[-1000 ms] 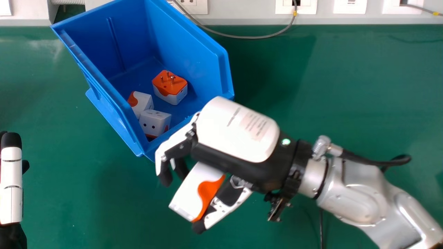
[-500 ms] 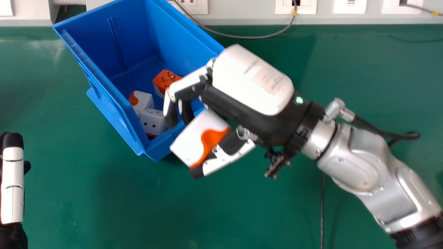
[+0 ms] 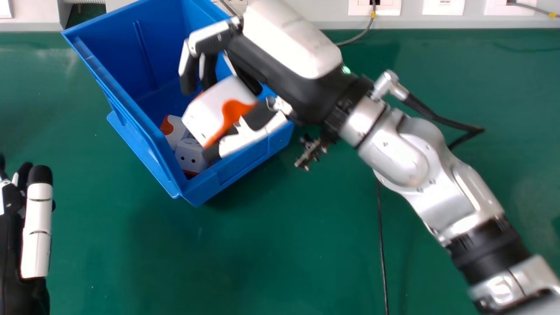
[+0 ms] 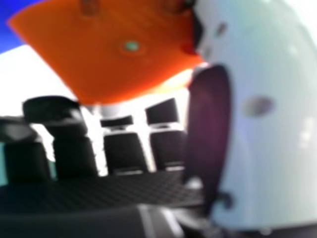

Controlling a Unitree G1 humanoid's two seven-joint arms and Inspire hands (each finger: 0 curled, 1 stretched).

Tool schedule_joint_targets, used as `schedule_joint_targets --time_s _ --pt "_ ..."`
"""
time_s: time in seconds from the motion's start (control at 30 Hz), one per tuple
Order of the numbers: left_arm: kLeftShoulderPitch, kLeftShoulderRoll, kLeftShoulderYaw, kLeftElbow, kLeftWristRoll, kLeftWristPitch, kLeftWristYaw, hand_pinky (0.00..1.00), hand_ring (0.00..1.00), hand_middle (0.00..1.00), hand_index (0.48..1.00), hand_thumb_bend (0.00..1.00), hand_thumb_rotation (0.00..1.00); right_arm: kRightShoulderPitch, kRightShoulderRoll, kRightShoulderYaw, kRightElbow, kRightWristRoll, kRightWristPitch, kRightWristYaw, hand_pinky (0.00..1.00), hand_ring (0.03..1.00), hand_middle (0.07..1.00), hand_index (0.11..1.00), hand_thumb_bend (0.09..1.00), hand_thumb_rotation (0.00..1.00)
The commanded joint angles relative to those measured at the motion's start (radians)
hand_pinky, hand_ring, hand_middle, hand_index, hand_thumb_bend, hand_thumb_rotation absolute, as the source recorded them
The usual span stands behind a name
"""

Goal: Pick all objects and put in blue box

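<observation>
Already inside blue box: at least two adapters; left to drop: another adapter, pinched in right hand

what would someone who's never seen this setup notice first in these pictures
Probably the robot's right hand, reaching in from the right in the head view, with a white and orange plug adapter gripped over the near part of the blue box. The big, bright box itself comes next, set left of center on the green table, with more white and orange adapters inside.
</observation>
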Motion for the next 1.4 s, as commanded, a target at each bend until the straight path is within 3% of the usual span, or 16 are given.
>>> schedule_joint_targets --time_s 0.0,0.3,0.47,0.67,0.87,1.07,1.13,1.37 --pt "0.004 0.015 -0.015 -0.019 0.021 -0.030 -0.006 0.91 0.97 0.98 1.000 0.53 1.00 -0.087 0.016 0.004 0.040 -0.017 -0.005 -0.051 0.05 0.089 0.150 0.469 0.486 0.15" --pt "0.006 0.037 -0.040 -0.004 0.061 -0.063 -0.021 0.91 0.97 0.98 1.000 0.53 1.00 -0.271 0.062 0.049 0.288 -0.091 -0.013 -0.178 0.07 0.106 0.167 0.470 0.488 0.15" --pt "0.003 0.042 -0.066 0.009 0.090 -0.083 -0.017 0.92 0.97 0.98 1.000 0.54 1.00 -0.377 0.107 0.076 0.445 -0.113 -0.004 -0.243 0.09 0.123 0.184 0.469 0.489 0.15" --pt "0.016 0.036 -0.104 -0.010 0.130 -0.089 -0.010 0.92 0.97 0.98 1.000 0.58 1.00 -0.488 0.154 0.130 0.604 -0.168 0.051 -0.336 0.09 0.129 0.201 0.469 0.490 0.15" --pt "0.032 0.037 -0.129 -0.020 0.160 -0.106 -0.006 0.92 0.97 0.98 1.000 0.64 1.00 -0.559 0.206 0.171 0.709 -0.194 0.128 -0.377 0.13 0.182 0.265 0.470 0.488 0.15" --pt "0.048 0.033 -0.145 -0.032 0.178 -0.115 -0.002 0.93 0.97 0.98 1.000 0.65 1.00 -0.598 0.252 0.197 0.778 -0.192 0.188 -0.386 0.10 0.156 0.244 0.469 0.487 0.15" --pt "0.055 0.029 -0.150 -0.039 0.180 -0.116 -0.001 0.93 0.97 0.98 1.000 0.64 1.00 -0.610 0.265 0.203 0.802 -0.191 0.206 -0.386 0.13 0.189 0.273 0.470 0.487 0.15" --pt "0.065 0.022 -0.161 -0.047 0.173 -0.111 0.000 0.93 0.97 0.98 1.000 0.63 1.00 -0.627 0.308 0.213 0.865 -0.180 0.263 -0.379 0.13 0.181 0.250 0.470 0.487 0.15"
